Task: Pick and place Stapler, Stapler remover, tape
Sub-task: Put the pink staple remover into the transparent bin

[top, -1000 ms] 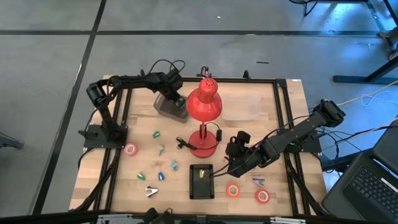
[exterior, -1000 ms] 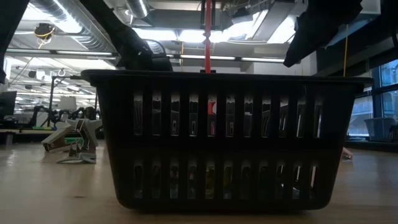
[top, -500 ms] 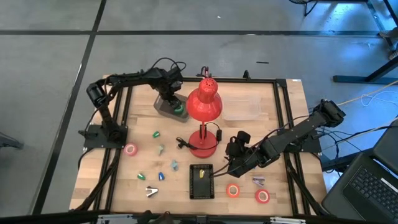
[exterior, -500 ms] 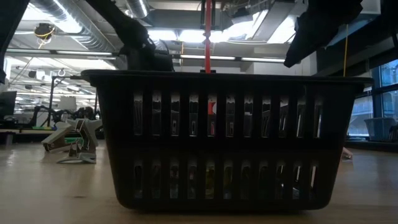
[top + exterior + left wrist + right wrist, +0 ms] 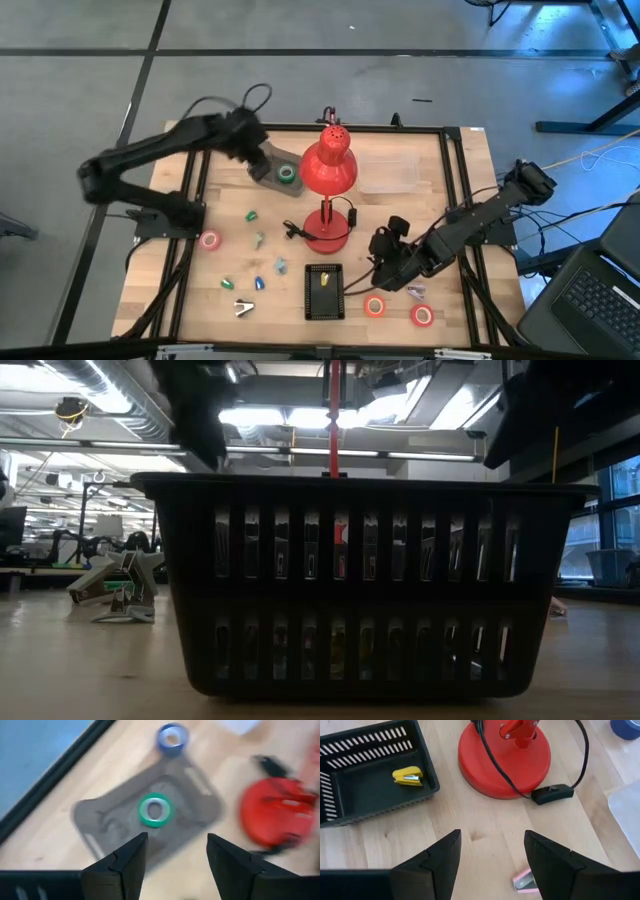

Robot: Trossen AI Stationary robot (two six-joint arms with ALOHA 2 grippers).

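Overhead, a green tape ring (image 5: 286, 173) lies inside a grey shallow tray (image 5: 268, 170) at upper centre, beside a red desk lamp (image 5: 328, 165). The left gripper (image 5: 252, 148) hovers just left of the tray, fingers spread, holding nothing. The right gripper (image 5: 381, 268) sits lower right, fingers spread, beside a black slotted basket (image 5: 324, 292) containing a small yellow stapler (image 5: 323, 282).

A red lamp (image 5: 328, 170) stands near the middle of the wooden table (image 5: 450, 190), its black cord switch (image 5: 551, 793) lies beside its round base, and a clear plastic container (image 5: 388, 173) sits to its right.
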